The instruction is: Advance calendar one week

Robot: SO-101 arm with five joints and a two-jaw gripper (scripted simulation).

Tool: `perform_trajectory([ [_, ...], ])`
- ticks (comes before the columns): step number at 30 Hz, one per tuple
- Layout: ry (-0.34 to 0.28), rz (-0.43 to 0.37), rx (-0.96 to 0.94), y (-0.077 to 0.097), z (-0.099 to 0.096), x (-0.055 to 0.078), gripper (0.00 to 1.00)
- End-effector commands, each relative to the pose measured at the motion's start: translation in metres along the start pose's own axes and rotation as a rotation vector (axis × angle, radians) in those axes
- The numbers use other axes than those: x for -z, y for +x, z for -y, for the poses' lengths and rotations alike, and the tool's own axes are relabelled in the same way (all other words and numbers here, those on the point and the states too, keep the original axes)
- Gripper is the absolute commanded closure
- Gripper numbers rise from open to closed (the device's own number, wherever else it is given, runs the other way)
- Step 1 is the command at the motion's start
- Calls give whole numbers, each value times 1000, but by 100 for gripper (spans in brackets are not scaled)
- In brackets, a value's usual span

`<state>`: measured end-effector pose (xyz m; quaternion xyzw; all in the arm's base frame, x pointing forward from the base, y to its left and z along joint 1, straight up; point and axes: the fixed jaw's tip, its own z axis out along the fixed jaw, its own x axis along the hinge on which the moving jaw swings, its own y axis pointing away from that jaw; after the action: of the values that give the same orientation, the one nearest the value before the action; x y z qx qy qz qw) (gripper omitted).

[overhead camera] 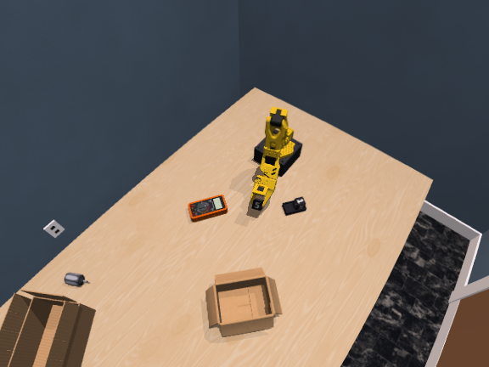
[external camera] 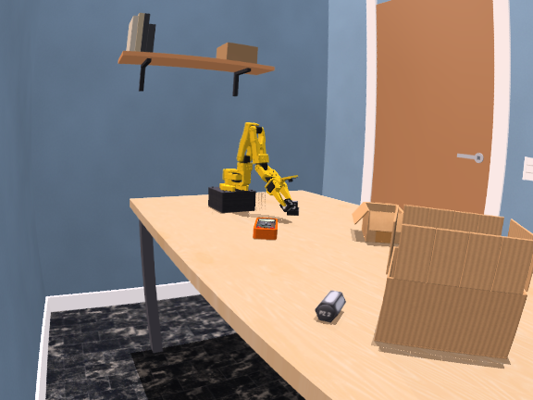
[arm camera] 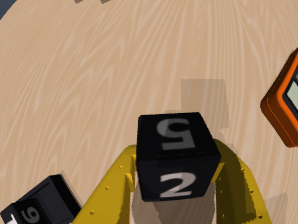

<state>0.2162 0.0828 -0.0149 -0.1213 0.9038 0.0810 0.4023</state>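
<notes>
Wrist view: 1 black cube (overhead camera: pixel 256 205) (external camera: pixel 292 208) (arm camera: pixel 176 156) marked 5 and 2 is clamped between the partly open fingers (overhead camera: pixel 257 202) (external camera: pixel 291 206), above the bench (overhead camera: pixel 170 255) (external camera: pixel 287 259) (arm camera: pixel 75 75).

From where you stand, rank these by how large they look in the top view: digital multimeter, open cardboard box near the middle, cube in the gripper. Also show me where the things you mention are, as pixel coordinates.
1. Open cardboard box (overhead camera: pixel 246 329)
2. Digital multimeter (overhead camera: pixel 208 207)
3. Cube in the gripper (overhead camera: pixel 256 205) (external camera: pixel 292 208) (arm camera: pixel 175 155)
</notes>
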Motion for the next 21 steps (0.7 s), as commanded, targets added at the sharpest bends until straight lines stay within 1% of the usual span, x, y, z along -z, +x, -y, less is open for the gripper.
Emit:
perform_trajectory([
  [1,5,29,4,0,2,-1,100],
  [9,0,152,17,-1,2,-5,100],
  [16,-3,258,28,0,3,-4,100],
  [18,-3,258,28,0,3,-4,100],
  [21,-4,293,32,0,3,-2,100],
])
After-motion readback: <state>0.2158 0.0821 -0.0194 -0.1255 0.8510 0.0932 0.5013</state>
